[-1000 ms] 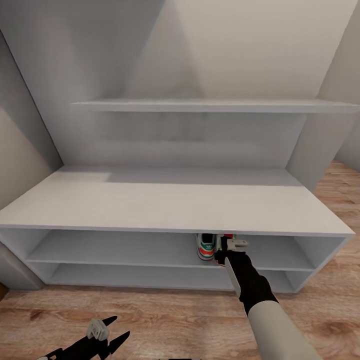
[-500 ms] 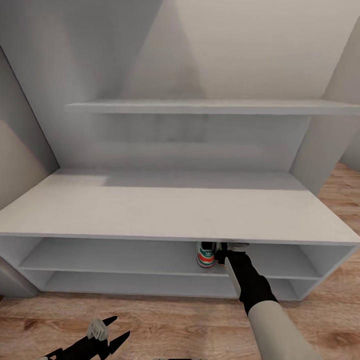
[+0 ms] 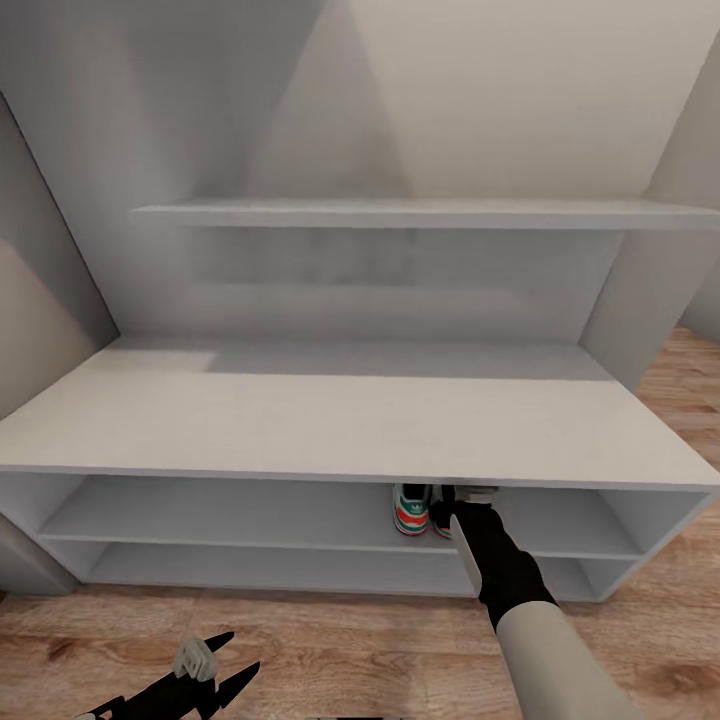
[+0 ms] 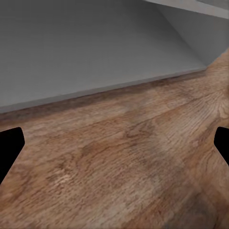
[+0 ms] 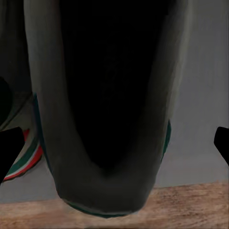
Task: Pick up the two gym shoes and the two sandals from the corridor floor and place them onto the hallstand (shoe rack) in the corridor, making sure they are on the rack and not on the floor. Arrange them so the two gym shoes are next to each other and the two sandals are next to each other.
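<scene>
Head view: a pale grey hallstand (image 3: 340, 420) stands on the wood-plank corridor floor (image 3: 330, 640). Two gym shoes sit in its upper open compartment. The right gripper (image 3: 462, 497) reaches in at the right-hand shoe; whether it grips anything cannot be told here. The left gripper (image 3: 215, 665) hangs low over the floor, fingers spread wide.

Left wrist view: bare floor planks and the hallstand's grey base (image 4: 95, 52), with dark fingertips (image 4: 9, 148) far apart.

Right wrist view: one gym shoe (image 5: 109, 119) seen from close up, its opening dark, fingertips (image 5: 10, 145) at either side. Another striped shoe edge (image 5: 24, 160) shows beside it.
</scene>
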Robot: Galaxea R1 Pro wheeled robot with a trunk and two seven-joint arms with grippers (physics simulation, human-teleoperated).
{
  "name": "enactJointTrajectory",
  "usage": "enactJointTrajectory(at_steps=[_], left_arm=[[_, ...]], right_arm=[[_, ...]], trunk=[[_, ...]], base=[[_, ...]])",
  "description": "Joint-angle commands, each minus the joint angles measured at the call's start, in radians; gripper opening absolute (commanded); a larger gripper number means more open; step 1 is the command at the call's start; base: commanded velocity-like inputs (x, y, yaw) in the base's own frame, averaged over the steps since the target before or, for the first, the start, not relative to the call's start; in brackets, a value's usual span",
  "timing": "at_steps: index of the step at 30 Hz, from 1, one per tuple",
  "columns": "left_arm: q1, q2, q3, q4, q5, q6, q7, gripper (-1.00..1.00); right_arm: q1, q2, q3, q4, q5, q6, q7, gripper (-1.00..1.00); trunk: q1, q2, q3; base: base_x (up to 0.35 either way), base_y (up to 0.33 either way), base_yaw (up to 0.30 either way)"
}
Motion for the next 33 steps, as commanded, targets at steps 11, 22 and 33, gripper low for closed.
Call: enactJointTrajectory(at_steps=[11, 22, 33], left_arm=[[-0.001, -0.001, 0.008, 0.000, -0.009, -0.004, -0.004, 1.00], [-0.001, 0.001, 0.010, 0.000, -0.009, -0.004, -0.004, 1.00], [-0.001, -0.001, 0.011, 0.000, -0.009, -0.004, 0.070, 1.00]], right_arm=[[0.000, 0.001, -0.004, 0.001, 0.009, 0.006, 0.003, 1.00], [0.000, 0.001, -0.004, 0.001, 0.009, 0.006, 0.003, 1.00], [0.004, -0.007, -0.006, 0.092, 0.010, -0.029, 0.004, 1.00]], trunk=[[0.000, 0.000, -0.001], [0.000, 0.000, -0.001], [0.000, 0.000, -0.001]], base=[[-0.144, 0.000, 0.000], [-0.332, 0.000, 0.000], [-0.337, 0.000, 0.000]])
